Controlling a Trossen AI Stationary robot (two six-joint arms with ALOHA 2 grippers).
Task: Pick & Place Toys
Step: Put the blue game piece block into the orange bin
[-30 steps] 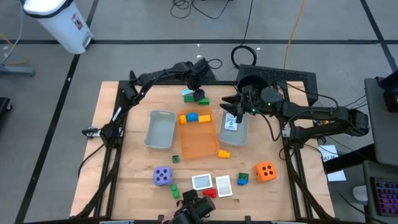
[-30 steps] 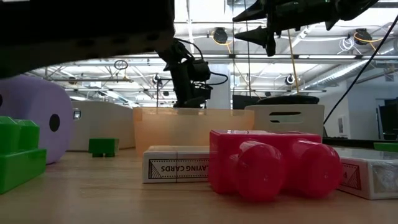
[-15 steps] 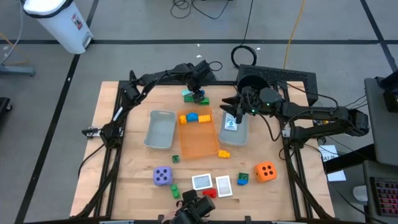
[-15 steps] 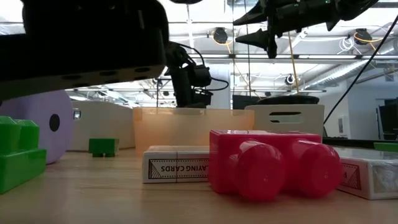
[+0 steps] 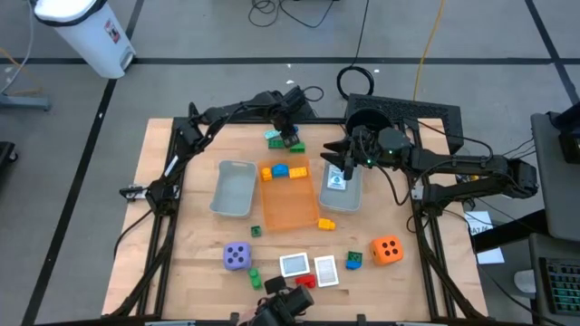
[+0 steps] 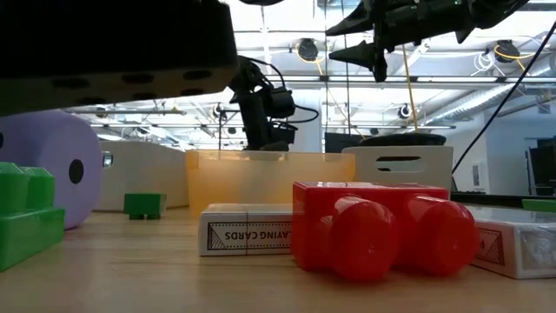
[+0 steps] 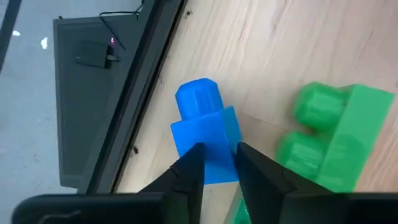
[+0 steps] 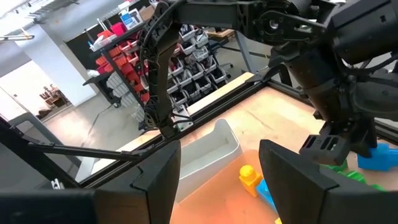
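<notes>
— Bricks first, from above: blue brick (image 5: 273, 138) and green brick (image 5: 295, 146) lying at the far edge of the table (image 5: 181, 235), just behind the orange tray (image 5: 290, 201). Left gripper (image 5: 288, 135) right over them, far nearer than the right gripper (image 5: 347, 156).

— And the right one?

— Hanging over the grey tray (image 5: 340, 190), fingers spread, holding nothing.

— Table-level view?

— Left gripper (image 6: 263, 139) dipping behind the orange tray (image 6: 261, 178); bricks hidden. Red brick (image 6: 382, 224) and card box (image 6: 248, 230) up close.

— Left wrist?

— Blue brick (image 7: 205, 137) between the two fingertips (image 7: 189, 171), narrow gap, hugging its near end; lying lengthwise away from the gripper. Green brick (image 7: 336, 140) just beside, apart from it, probably close enough to get nudged.

— Gripped already?

— Cannot tell; pressing or merely straddling, unclear.

— Right wrist?

— Fingers (image 8: 158, 171) wide, orange tray (image 8: 249, 186) below.
</notes>
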